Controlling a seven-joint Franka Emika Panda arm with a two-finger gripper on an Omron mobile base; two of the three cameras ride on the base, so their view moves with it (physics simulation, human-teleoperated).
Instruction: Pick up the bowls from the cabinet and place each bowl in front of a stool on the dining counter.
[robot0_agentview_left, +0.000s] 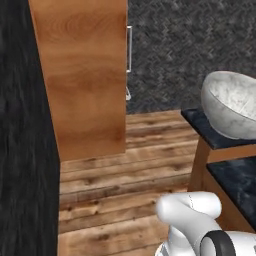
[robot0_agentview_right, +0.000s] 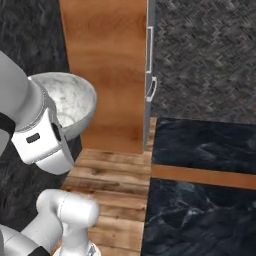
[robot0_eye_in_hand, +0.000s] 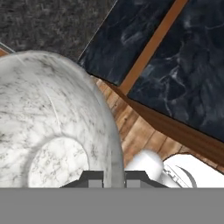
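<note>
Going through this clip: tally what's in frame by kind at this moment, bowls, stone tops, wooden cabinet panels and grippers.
Bowls: 1, the marbled bowl, its rim between the fingers of the shut gripper.
Black stone counter tops: 2, a far one and a near one.
Wooden cabinet panels: 1, the cabinet.
Grippers: 1.
Total: 5.

End effector (robot0_eye_in_hand: 114, 178) clamped on bowl rim (robot0_eye_in_hand: 114, 144), arm raised.

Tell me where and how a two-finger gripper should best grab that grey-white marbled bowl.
By its rim wall, from above the open mouth: one finger inside, one outside. The marbled bowl is too wide and round to span, but its wall is thin. In the hand view the gripper is shut on the rim just so, straddling the wall, which suggests this hold works.
</note>
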